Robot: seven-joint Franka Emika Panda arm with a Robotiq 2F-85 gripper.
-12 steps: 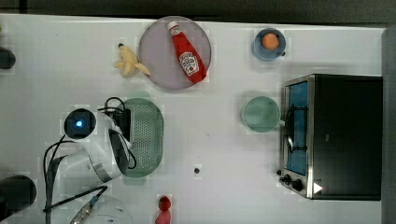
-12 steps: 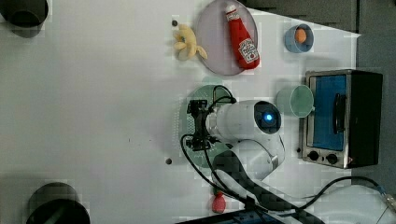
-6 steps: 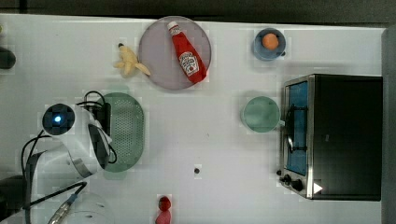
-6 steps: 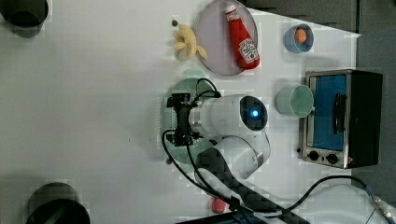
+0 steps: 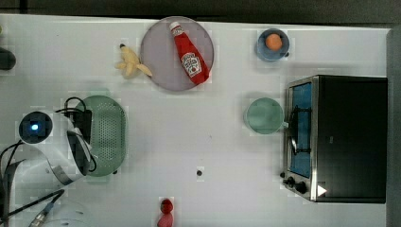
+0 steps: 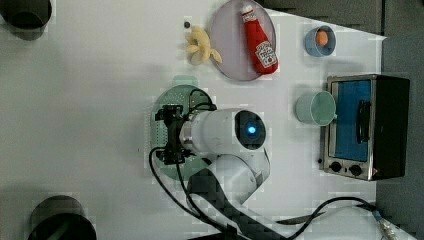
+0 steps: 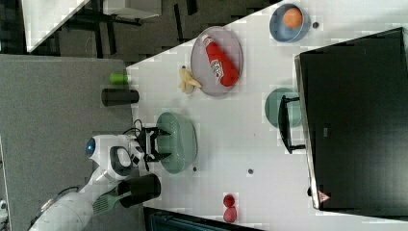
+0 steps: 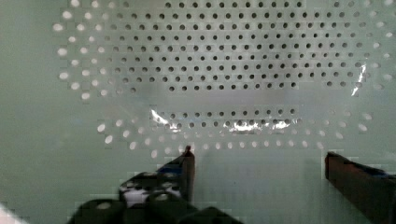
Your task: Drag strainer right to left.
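The strainer (image 5: 108, 135), a pale mint-green oval colander dotted with holes, lies at the top view's left, below the banana. My gripper (image 6: 170, 135) reaches down into it at the end nearest the arm, with the white wrist covering part of the rim. In the right view the gripper (image 7: 161, 143) stands open, its two black fingers spread over the strainer (image 7: 182, 142). The wrist view looks into the strainer's perforated bottom (image 8: 224, 70), and the gripper (image 8: 257, 156) shows wide apart fingers with nothing clamped between them. The strainer's top end (image 6: 181, 90) peeks out above the arm.
A lilac plate (image 5: 158, 61) holds a ketchup bottle (image 5: 189, 56), with a banana (image 5: 130, 65) beside it. A green cup (image 5: 264, 116) stands by the toaster oven (image 5: 338, 137). A blue bowl (image 5: 273, 45) is at the back, and a red object (image 5: 165, 213) at the front edge.
The arm and the strainer have slid together toward the top view's left, away from the green cup. Everything else has stayed put.
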